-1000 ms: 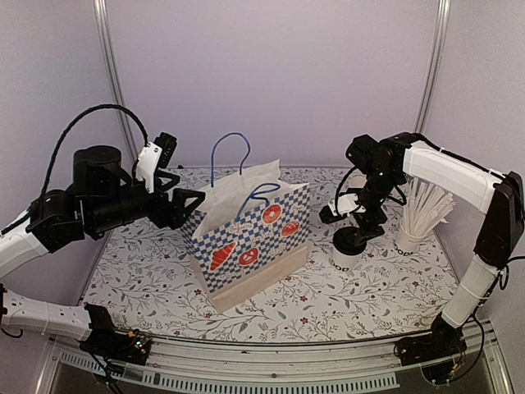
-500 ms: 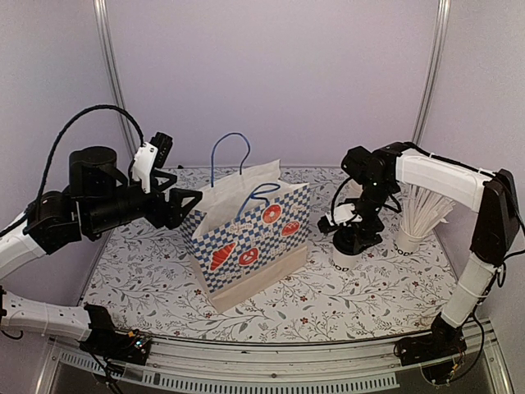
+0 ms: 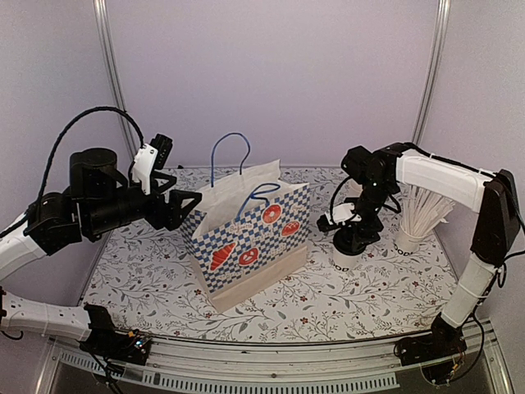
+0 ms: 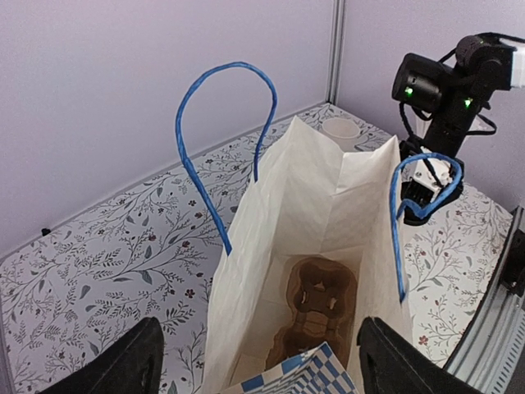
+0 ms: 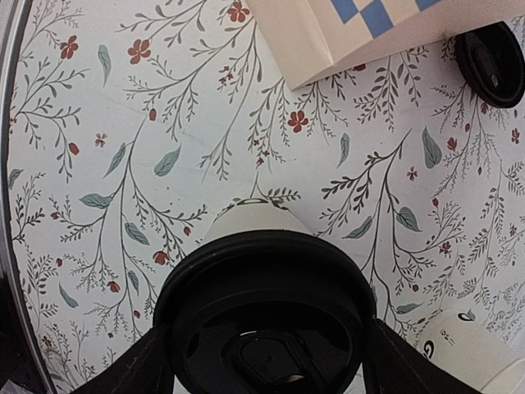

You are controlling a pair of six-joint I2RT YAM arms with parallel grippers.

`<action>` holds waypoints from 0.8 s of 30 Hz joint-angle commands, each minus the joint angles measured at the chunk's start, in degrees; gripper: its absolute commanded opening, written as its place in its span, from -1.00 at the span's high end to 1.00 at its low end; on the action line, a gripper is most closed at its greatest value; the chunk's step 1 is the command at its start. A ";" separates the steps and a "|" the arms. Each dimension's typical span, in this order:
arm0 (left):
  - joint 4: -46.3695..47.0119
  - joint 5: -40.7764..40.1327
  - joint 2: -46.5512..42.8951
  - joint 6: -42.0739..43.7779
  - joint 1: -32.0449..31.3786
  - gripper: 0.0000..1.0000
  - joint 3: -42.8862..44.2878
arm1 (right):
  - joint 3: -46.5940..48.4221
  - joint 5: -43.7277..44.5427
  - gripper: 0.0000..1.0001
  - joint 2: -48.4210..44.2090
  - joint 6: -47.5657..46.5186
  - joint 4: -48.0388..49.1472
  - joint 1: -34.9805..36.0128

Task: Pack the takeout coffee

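The takeout coffee (image 3: 343, 256), a white cup with a black lid (image 5: 262, 304), stands on the floral table to the right of the checked paper bag (image 3: 254, 234). My right gripper (image 3: 351, 238) has come down over it. In the right wrist view my right gripper (image 5: 267, 361) has one finger on each side of the lid. My left gripper (image 3: 182, 203) is open at the bag's left rim. In the left wrist view my left gripper (image 4: 262, 369) straddles the open bag (image 4: 328, 189), and a brown cardboard cup carrier (image 4: 316, 312) lies at the bottom.
A white cup of long white sticks (image 3: 414, 230) stands just right of the coffee. A loose black lid (image 5: 492, 61) lies by the bag's corner. A lidless white cup (image 4: 343, 129) stands behind the bag, and a lettered white cup (image 5: 467, 353) is close beside the coffee.
My right gripper has dropped lower over the coffee cup, and its fingers have closed in a little around the lid. The left arm and the bag have stayed put.
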 commanded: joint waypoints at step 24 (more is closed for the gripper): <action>-8.06 -1.95 3.16 -1.56 1.53 -0.72 10.24 | 9.61 -2.41 -0.18 -8.30 9.12 -7.67 0.84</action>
